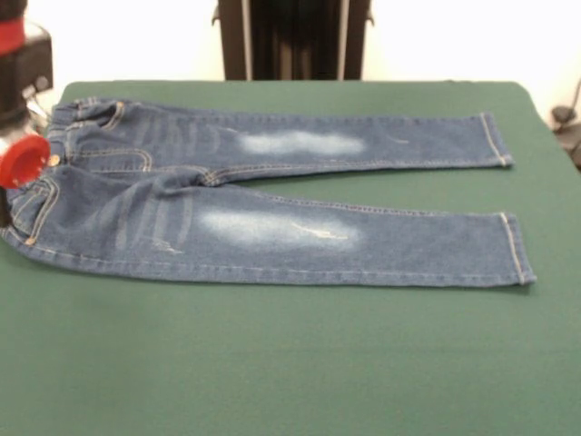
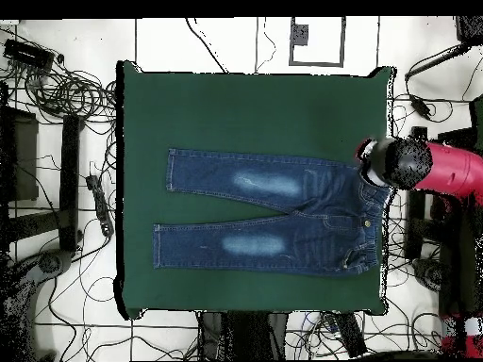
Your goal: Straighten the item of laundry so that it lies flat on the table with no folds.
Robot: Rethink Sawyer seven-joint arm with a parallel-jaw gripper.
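Observation:
The small blue denim jeans [image 1: 136, 227] lie spread on the dark green table [image 1: 290, 363], both legs straight and slightly apart, with faded whitish thigh patches. In the front view the waistband is at the left and the hems at the right. In the overhead view the jeans [image 2: 321, 212] lie mid-table [image 2: 245, 104] with the waistband to the right. My gripper [image 1: 20, 162] hangs at the waistband end at the table's edge, with a red round part showing. It also shows in the overhead view [image 2: 374, 162], just above the waistband's upper corner. It is shut.
The red and black arm [image 2: 434, 168] reaches in from the right in the overhead view. The dark pedestal [image 1: 292, 41] stands behind the table's far edge. Many cables [image 2: 66, 94] and black stands [image 2: 68, 179] lie on the floor around the table.

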